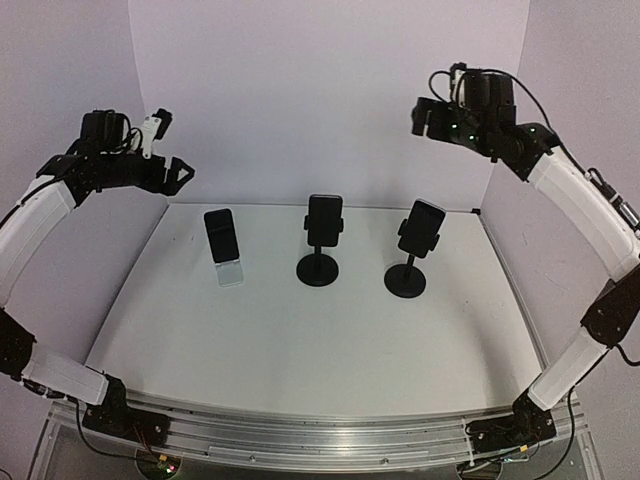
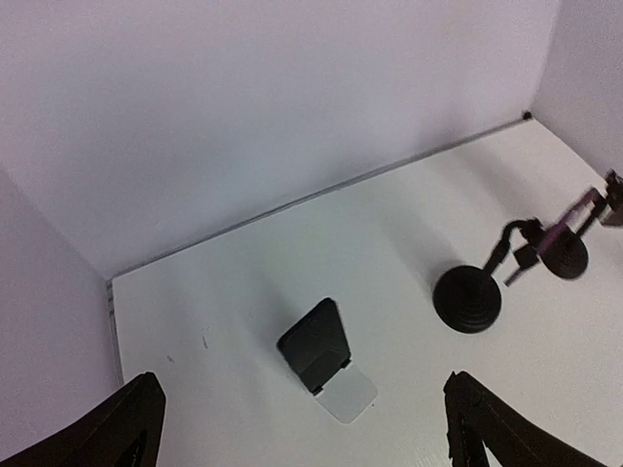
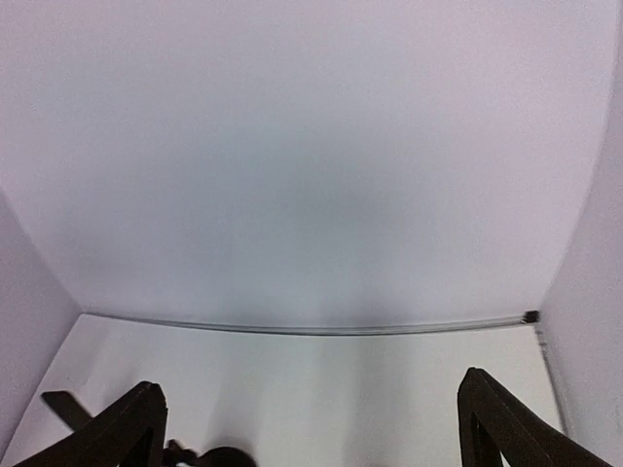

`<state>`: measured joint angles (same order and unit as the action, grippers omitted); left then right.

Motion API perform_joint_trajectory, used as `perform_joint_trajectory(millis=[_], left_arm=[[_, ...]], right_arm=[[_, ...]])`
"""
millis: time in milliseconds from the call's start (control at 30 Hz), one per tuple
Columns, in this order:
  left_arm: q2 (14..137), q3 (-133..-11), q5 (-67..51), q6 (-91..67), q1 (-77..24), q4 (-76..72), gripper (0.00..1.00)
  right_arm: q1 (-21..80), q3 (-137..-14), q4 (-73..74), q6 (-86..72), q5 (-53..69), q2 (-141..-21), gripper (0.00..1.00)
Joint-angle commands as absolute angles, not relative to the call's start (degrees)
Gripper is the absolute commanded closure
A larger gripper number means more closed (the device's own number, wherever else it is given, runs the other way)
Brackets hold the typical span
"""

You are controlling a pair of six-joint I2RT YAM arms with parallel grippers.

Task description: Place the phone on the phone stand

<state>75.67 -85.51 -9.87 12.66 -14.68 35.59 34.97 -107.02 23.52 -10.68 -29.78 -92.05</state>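
Observation:
A black phone (image 1: 221, 234) leans on a white stand (image 1: 231, 273) at the back left of the table. A second phone (image 1: 324, 217) sits clamped on a black round-based stand (image 1: 318, 270) in the middle. A third phone (image 1: 422, 227) sits on another black stand (image 1: 405, 280) to the right. My left gripper (image 1: 183, 172) is open and empty, high above the left side. In the left wrist view the phone (image 2: 313, 341) on the white stand (image 2: 348, 395) lies between my spread fingers (image 2: 109, 438). My right gripper (image 1: 418, 115) is open and empty, high at the back right.
White walls close in the table (image 1: 300, 350) at the back and both sides. The left wrist view also shows the middle stand's base (image 2: 468, 298) and the right stand (image 2: 565, 255). The right wrist view shows the back wall seam (image 3: 311, 329) and a dark stand top (image 3: 209, 457) at its bottom edge.

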Motion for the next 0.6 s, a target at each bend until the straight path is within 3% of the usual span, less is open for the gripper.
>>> perform_joint_trajectory(millis=[0, 100, 300, 400, 567], left_arm=[[69.04, -75.38, -7.23, -3.78, -6.39, 29.04, 0.01], [63.7, -66.9, -6.85, -6.28, -4.46, 26.59, 0.01], [57.6, -51.45, -0.38, -9.7, -2.2, 19.17, 0.01], [55.43, -45.08, 3.46, -11.75, -2.2, 15.13, 0.01], [53.46, -33.76, 5.03, -10.82, -2.15, 2.47, 0.01]], right_arm=[[17.08, -106.33, 37.92, -14.68, -21.66, -90.65, 0.02], [4.51, -102.02, 41.49, -17.59, -12.15, -88.98, 0.02], [-6.99, -80.9, 35.67, -10.01, -1.42, -82.55, 0.02], [-8.79, -65.5, 24.45, -5.54, 5.93, -75.19, 0.02], [-8.86, -42.12, 2.23, -2.93, 3.91, -62.62, 0.02]])
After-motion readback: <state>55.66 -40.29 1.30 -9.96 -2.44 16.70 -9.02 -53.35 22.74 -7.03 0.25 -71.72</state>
